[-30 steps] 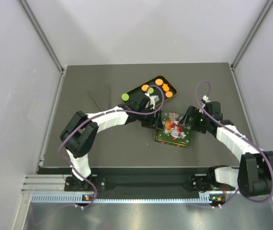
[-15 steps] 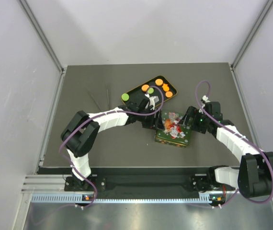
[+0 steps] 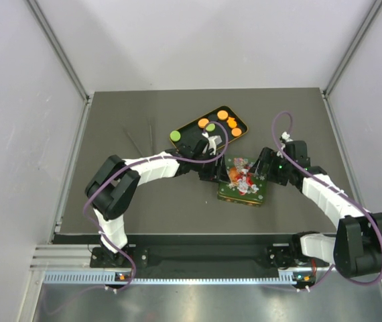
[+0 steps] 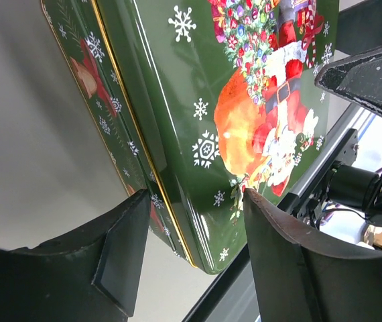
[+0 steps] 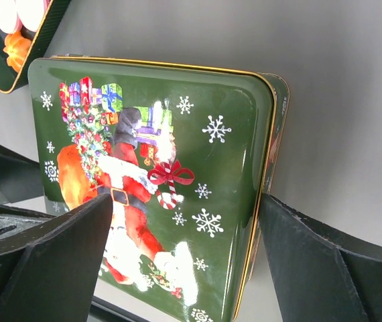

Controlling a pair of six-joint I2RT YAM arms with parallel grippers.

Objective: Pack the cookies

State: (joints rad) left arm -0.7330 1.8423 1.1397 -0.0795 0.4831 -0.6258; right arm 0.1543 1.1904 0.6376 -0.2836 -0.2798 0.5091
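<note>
6 small flat round cookies [image 3: 222, 115], 4 orange and 2 green, are lying on the black oblong tray [image 3: 189, 126] | green Santa-printed metal tin [image 3: 243, 193] is sitting lidded beside it | left gripper [image 4: 196, 194] and right gripper [image 5: 185, 198] are flanking tin, jaws spread | packing is looking unfinished

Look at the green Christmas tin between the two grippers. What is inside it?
Its contents cannot be seen: the Santa-printed lid covers the green tin. The only cookies that show, orange and green, lie in the black tray behind it.
</note>
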